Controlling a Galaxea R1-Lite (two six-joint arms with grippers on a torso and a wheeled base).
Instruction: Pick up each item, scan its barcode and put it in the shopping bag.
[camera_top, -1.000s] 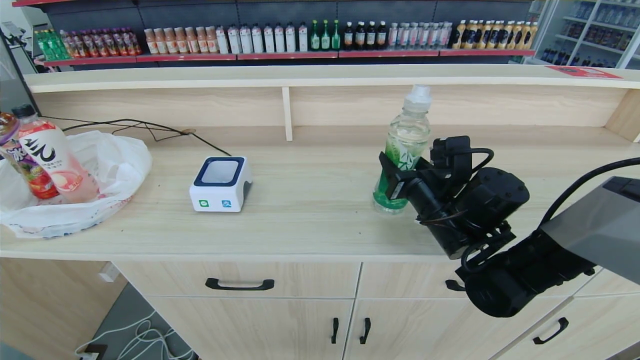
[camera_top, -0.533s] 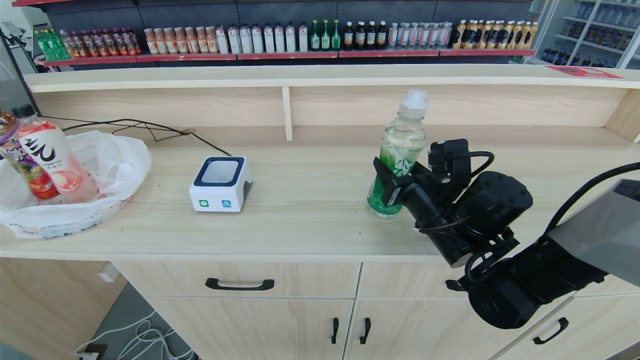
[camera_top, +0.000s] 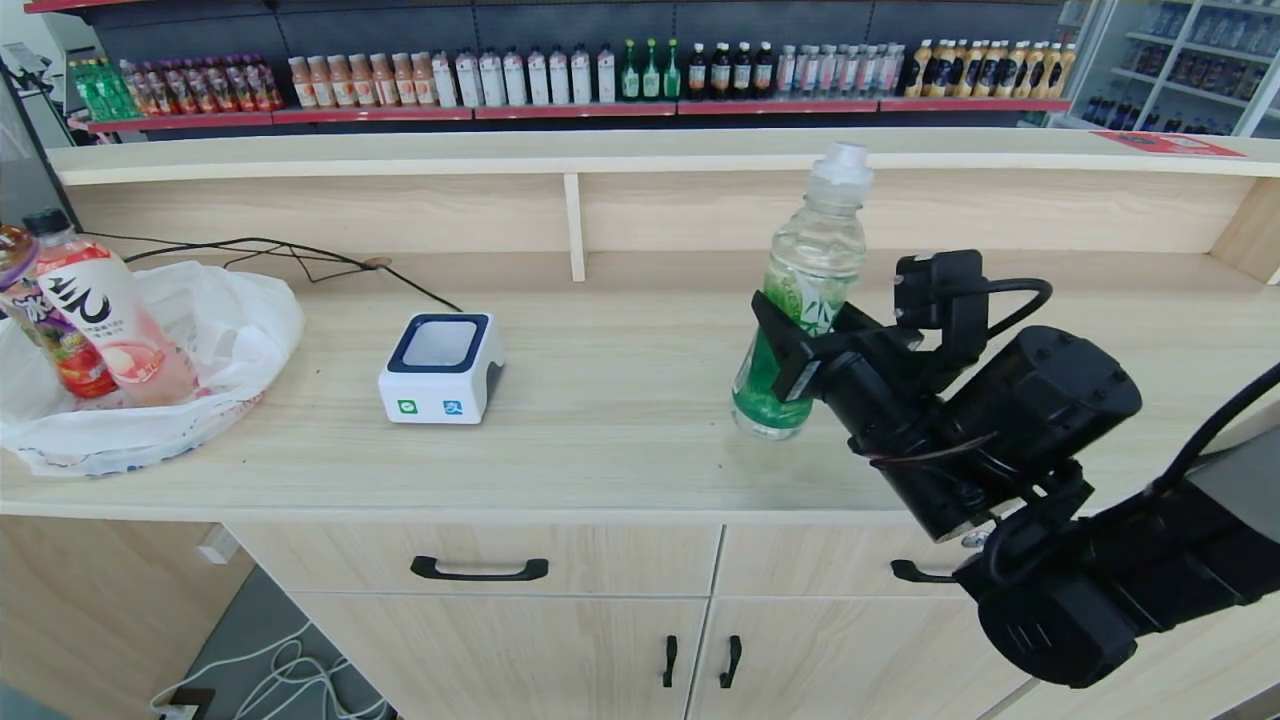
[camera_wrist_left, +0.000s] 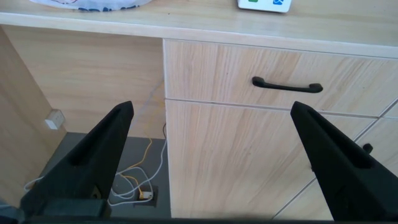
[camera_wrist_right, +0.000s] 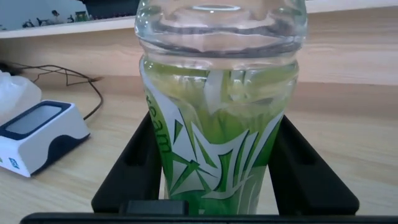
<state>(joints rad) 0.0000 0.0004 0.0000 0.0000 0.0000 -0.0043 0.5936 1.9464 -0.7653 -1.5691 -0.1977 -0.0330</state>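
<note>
Right gripper (camera_wrist_right: 221, 177) is clenched around the green bottle (camera_top: 810, 270), pinching it around the middle of the label; in the head view that's right of centre, bottle tilted, base right at the counter (camera_top: 620, 420) (can't tell if it's touching). Left gripper (camera_wrist_left: 211, 112) hangs released down by the drawer front (camera_wrist_left: 211, 68).

Worries from here: the grip is low and the bottle's tall, so a quick swing could pivot it in the jaws; the wrap looks slick too; the scanner (camera_top: 440, 368) sits left of centre and I can't tell which way the barcode faces, so it might not read; the shopping bag (camera_top: 235, 330) at far left is floppy with two bottles (camera_top: 105, 310) leaning in it, so a careless drop could topple them.
</note>
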